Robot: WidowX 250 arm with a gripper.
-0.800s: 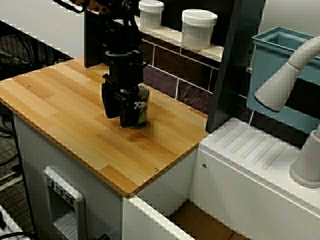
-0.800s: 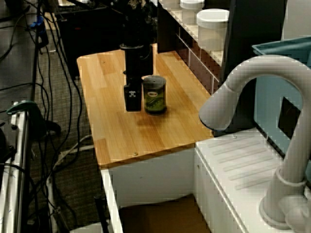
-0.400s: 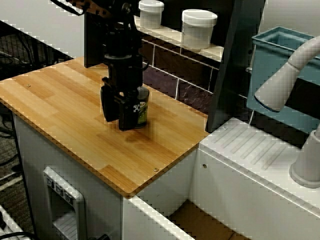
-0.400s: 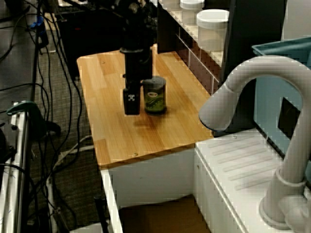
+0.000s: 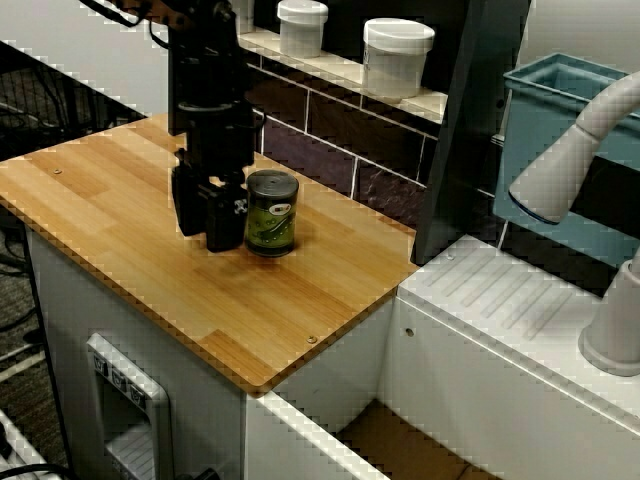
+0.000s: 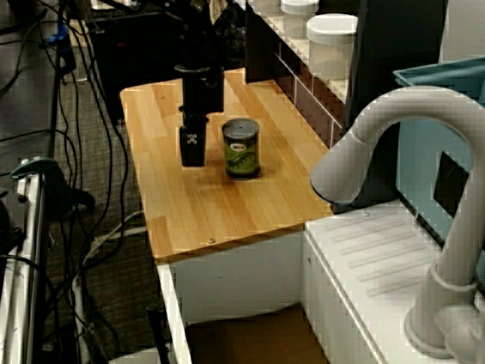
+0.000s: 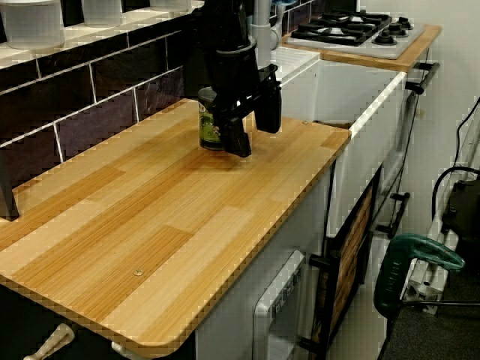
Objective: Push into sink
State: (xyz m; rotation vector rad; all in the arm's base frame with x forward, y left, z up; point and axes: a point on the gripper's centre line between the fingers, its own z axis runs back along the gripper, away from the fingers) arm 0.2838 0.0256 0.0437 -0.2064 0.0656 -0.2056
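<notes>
A green can (image 5: 272, 213) with a dark lid stands upright on the wooden counter (image 5: 120, 230), also seen as the can (image 6: 241, 149) and the can (image 7: 211, 120). My black gripper (image 5: 207, 214) hangs just left of it, fingers pointing down close to the wood. A small gap shows between gripper (image 6: 192, 146) and can. The gripper (image 7: 253, 126) is open, its two fingers spread with nothing between them. The sink (image 5: 300, 432), with white walls and a brown floor, lies below the counter's right end, and also shows as the sink (image 6: 173, 303) and the sink (image 7: 375, 82).
A ridged white drainboard (image 5: 520, 300) and grey faucet (image 6: 379, 136) sit beyond the sink. A teal bin (image 5: 560, 110) stands behind. White jars (image 5: 398, 55) line the tiled ledge. A dark upright post (image 5: 465, 130) borders the counter. Cables (image 6: 45, 136) hang off its far side.
My gripper has drawn away from the can toward the counter's left side; earlier it stood right in front of the can. The can has stayed where it was.
</notes>
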